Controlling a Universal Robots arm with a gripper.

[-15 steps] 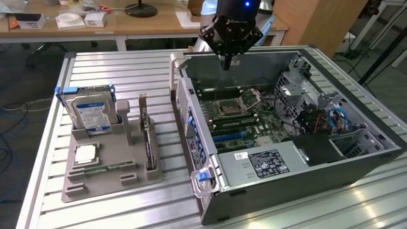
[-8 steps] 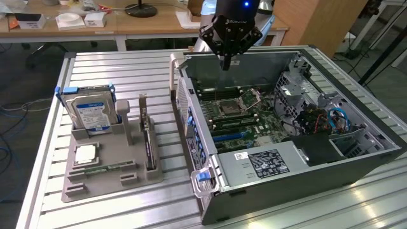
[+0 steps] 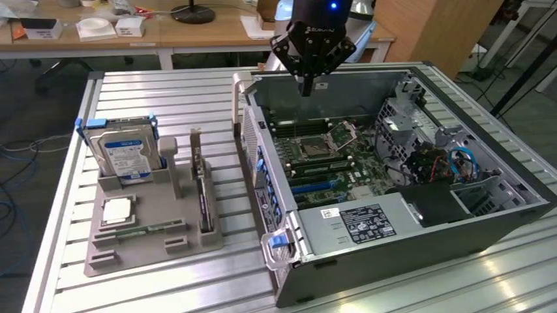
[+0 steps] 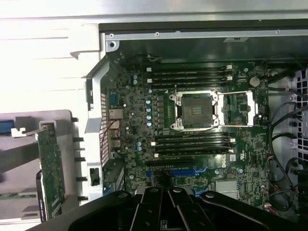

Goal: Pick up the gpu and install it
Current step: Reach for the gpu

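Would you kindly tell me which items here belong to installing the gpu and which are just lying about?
Job in hand: thin dark gpu card with silver bracket, standing in the grey plastic holder; open dark metal computer case; robot's black hand, shut and empty above it.
Lying about: boxy silver hard drive; slim green memory stick; square silver processor chip.

the scene is taken by the exterior camera from a raised spot, obliquely downward and from some way off, so that the slatted table (image 3: pixel 130 98), the grey holder (image 3: pixel 148 251) and the open computer case (image 3: pixel 409 261) are all seen. the wrist camera is carried above the gripper (image 3: pixel 306 90) and is pointed straight down, close over the motherboard (image 4: pixel 192 144). the motherboard and one edge of the holder are shared by both views.
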